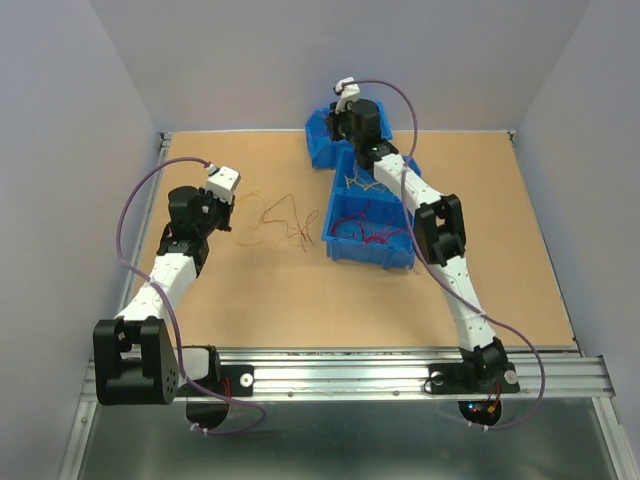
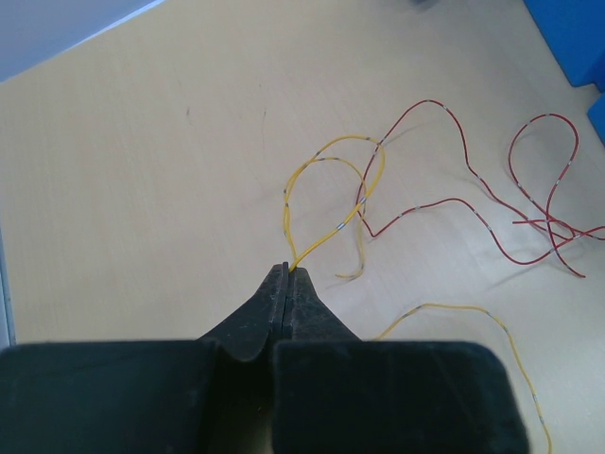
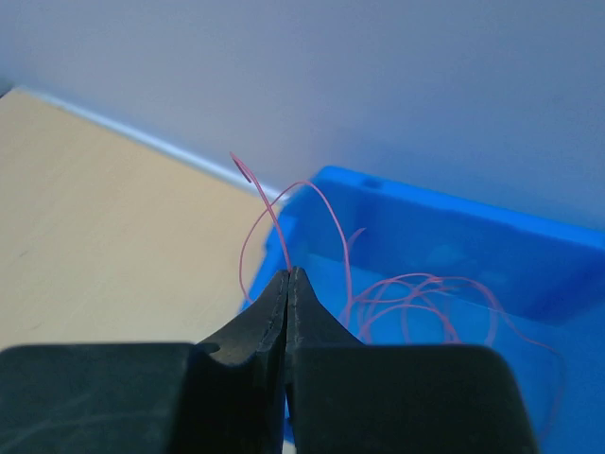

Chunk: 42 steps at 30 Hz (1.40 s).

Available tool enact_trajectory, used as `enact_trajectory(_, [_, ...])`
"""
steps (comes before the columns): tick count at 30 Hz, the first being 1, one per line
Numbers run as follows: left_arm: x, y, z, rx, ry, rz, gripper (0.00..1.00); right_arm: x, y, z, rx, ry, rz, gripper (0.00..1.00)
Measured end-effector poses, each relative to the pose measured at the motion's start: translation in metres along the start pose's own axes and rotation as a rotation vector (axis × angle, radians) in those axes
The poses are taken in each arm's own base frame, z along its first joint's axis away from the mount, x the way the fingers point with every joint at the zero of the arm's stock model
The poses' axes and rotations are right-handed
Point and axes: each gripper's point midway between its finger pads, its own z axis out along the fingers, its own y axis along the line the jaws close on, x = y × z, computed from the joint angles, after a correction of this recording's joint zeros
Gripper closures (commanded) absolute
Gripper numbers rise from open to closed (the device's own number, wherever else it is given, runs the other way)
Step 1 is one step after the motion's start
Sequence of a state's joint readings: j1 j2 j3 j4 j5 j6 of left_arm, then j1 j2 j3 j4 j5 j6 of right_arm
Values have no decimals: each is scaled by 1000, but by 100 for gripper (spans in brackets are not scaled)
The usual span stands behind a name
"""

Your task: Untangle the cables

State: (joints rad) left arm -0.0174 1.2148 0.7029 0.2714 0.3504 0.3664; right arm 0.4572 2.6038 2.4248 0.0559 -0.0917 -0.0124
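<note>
- Blue bins [image 1: 365,254] hold some cables [image 1: 372,236]; a red-and-yellow tangle [image 1: 285,218] lies loose on the table [image 1: 300,295]
- left gripper [image 2: 288,271] pinches a yellow strand [image 2: 321,161], right gripper [image 3: 288,274] a pink strand [image 3: 248,236]

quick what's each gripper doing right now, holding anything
Left gripper: closed, pinching a yellow wire.
Right gripper: closed, pinching a pink wire.

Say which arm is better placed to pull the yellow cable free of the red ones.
Left, probably: the left gripper is shut on the yellow cable, beside the red cables. The right gripper is at a blue bin, shut on a pinkish cable.
</note>
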Motion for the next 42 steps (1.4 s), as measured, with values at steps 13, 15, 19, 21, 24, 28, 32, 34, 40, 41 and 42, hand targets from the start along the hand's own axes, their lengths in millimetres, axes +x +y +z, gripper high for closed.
enact_trajectory(13, [0,-1,0,5,-1,3,100,-12,-116,-16,243,-91,117,98])
enact_trajectory(15, [0,-1,0,9,-2,3,100,-3,-113,-18,229,-70,118,86])
enact_trajectory(19, [-1,-3,0,16,-3,2,100,10,-101,-17,193,-37,119,62])
enact_trajectory(21, [-2,-4,0,24,-4,2,100,16,-95,-21,173,-14,117,49])
enact_trajectory(24, [-5,-6,0,41,-7,1,100,12,-84,-32,139,6,108,34])
enact_trajectory(28, [-10,-12,-1,78,-10,0,100,-15,-65,-62,67,14,87,28])
enact_trajectory(32, [-27,-18,-5,138,-18,11,100,-56,-23,-105,-122,-18,45,12])
enact_trajectory(34, [-47,-18,-8,164,-45,26,100,-77,0,-125,-214,-51,6,11])
enact_trajectory(40, [-99,-17,-24,205,-101,62,100,-75,95,-180,-505,-139,-92,11])
enact_trajectory(41, [-110,-17,-31,205,-118,69,100,-68,110,-185,-556,-141,-93,11])
enact_trajectory(42, [-117,-18,-36,206,-130,74,100,-60,123,-188,-599,-141,-89,11])
